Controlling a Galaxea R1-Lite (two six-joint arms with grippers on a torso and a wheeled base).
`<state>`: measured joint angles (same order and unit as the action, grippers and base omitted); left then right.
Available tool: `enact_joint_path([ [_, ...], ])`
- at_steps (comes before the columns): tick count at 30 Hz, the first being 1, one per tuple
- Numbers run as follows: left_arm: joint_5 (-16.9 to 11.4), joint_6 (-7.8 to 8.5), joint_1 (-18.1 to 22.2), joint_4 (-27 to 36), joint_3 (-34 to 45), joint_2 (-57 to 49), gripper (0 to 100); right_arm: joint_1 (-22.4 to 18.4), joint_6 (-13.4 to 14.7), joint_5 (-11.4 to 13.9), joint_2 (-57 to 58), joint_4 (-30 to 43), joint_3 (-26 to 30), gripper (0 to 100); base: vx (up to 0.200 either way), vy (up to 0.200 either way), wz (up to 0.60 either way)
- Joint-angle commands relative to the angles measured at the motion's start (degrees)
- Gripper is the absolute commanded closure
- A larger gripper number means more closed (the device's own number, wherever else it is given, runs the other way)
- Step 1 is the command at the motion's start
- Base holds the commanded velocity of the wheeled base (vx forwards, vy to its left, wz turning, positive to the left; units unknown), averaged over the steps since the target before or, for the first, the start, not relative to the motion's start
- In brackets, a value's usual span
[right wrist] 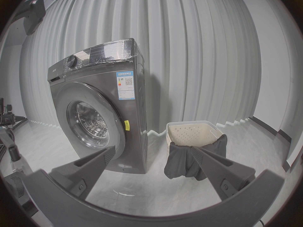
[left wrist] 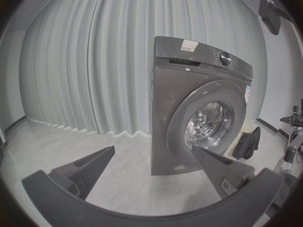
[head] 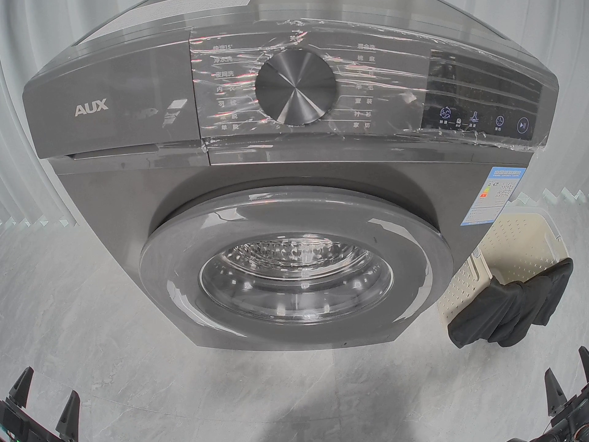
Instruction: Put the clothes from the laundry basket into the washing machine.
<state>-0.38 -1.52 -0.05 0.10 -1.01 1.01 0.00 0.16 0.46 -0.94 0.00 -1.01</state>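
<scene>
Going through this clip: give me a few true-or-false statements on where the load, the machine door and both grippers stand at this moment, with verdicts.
1. The washing machine has its door shut. True.
2. The dark garment is already inside the washing machine. False: it hangs over the front rim of the laundry basket.
3. The laundry basket stands on the floor at the robot's right of the washing machine. True.
4. The right gripper holds the dark garment. False: it is open, empty and apart from it.
5. The left gripper is open and empty. True.
</scene>
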Motion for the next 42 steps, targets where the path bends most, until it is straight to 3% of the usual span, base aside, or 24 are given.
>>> enact_joint_path([
  [1,0.03,-0.06,-0.04,-0.01,0.92,-1.01,0,0.0,0.02,-0.02,0.94,-0.09,1.01,0,0.2,0.0,0.0],
  [19,0.03,0.03,0.05,-0.01,0.92,-1.01,0,-0.18,0.37,-0.2,0.94,-1.76,-0.04,0,0.011,0.0,0.0],
  [20,0.03,0.03,-0.04,-0.01,0.92,-1.01,0,-0.26,0.54,-0.46,0.85,-4.39,-5.93,0,0.0,0.0,0.0],
  [23,-0.06,0.21,0.05,-0.01,0.92,-1.01,0,0.0,0.63,0.5,-4.6,-1.41,-14.81,0,0.0,0.0,0.0],
  [24,-0.06,0.21,-0.04,-0.01,0.92,-1.01,0,0.35,0.54,1.82,-6.53,-0.53,-15.86,0,0.0,0.0,0.0],
  [26,-0.06,0.21,-0.04,-0.01,0.92,-1.01,0,1.23,0.02,7.01,-10.14,-0.09,-15.78,0,0.0,0.0,0.0],
  [27,-0.06,0.21,-0.04,-0.01,0.92,-1.01,0,1.23,0.02,7.01,-10.14,-0.09,-15.78,0,0.0,0.0,0.0],
  [28,-0.06,0.29,-0.04,-0.01,0.92,-1.01,0,1.76,-1.74,13.42,-14.62,-0.18,-14.63,0,0.0,0.0,0.0],
  [29,-0.06,0.29,-0.04,-0.01,0.92,-1.01,0,1.76,-1.74,13.42,-14.62,-0.18,-14.63,0,0.0,0.0,0.0],
  [30,-0.06,0.29,0.05,-0.01,0.92,-1.01,0,1.76,-2.18,17.11,-17.34,-0.18,-14.19,0,0.0,0.0,0.0],
  [34,-0.06,0.38,-0.04,-0.01,0.92,-1.01,0,1.85,-2.27,24.94,-24.55,-0.35,-14.81,0,0.0,0.0,0.0],
  [35,-0.06,0.38,-0.04,-0.01,0.92,-1.01,0,1.85,-2.27,25.2,-24.81,-0.44,-14.9,0,0.0,0.0,0.0],
  [36,-0.06,0.38,-0.04,-0.01,0.92,-1.01,0,2.02,-2.27,28.28,-28.15,-2.11,-15.07,0,0.0,0.0,0.0],
  [37,-0.06,0.38,-0.04,-0.01,0.92,-1.01,0,2.02,-2.27,28.28,-28.15,-2.11,-15.07,0,0.0,0.0,0.0],
  [38,-0.06,0.38,-0.04,-0.01,0.92,-1.01,0,3.16,-2.18,30.91,-31.49,-4.83,-15.07,0,0.0,0.0,0.0],
  [41,-0.15,0.47,-0.04,-0.01,0.92,-1.01,0,4.83,-2.27,30.91,-38.79,-9.76,-15.42,0,0.0,0.0,0.0],
  [42,-0.15,0.47,-0.04,-0.01,0.92,-1.01,0,4.75,-2.36,29.86,-42.13,-12.3,-15.42,0,0.0,0.0,0.0],
])
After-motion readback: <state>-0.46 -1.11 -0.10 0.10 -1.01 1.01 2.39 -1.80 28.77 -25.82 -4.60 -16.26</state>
